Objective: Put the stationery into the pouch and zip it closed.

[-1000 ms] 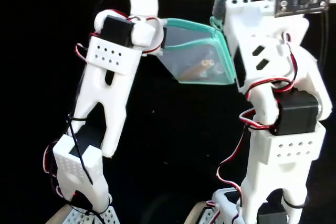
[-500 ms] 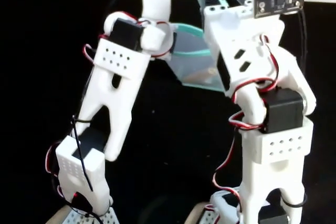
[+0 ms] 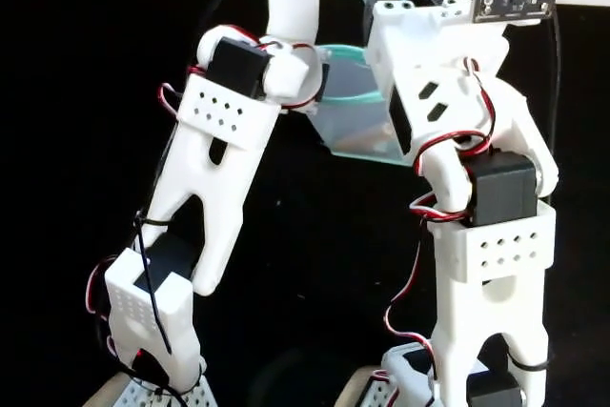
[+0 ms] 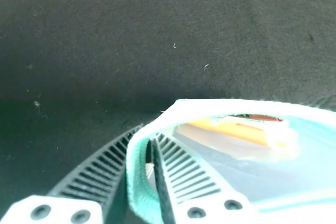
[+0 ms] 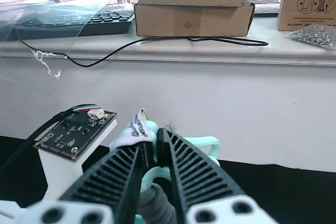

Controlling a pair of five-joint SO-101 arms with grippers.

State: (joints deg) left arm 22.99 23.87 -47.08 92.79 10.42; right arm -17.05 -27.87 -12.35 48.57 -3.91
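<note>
My left gripper (image 4: 151, 148) has its jaws closed on the teal edge band at one end of the pouch (image 4: 294, 177). My right gripper (image 5: 152, 148) is clamped on the teal trim at the pouch's opposite end, with a white tag (image 5: 134, 128) just beside its fingertips. The stationery (image 4: 236, 129), an orange stick, lies inside the pouch. The pouch hangs between both arms, and the black table (image 3: 315, 235) lies beneath it.

light: soft, even | wall (image 5: 210, 93) behind pouch (image 3: 355, 131): bright | table (image 4: 157, 35) under pouch: dark, dim | pouch face: faint sheen
</note>
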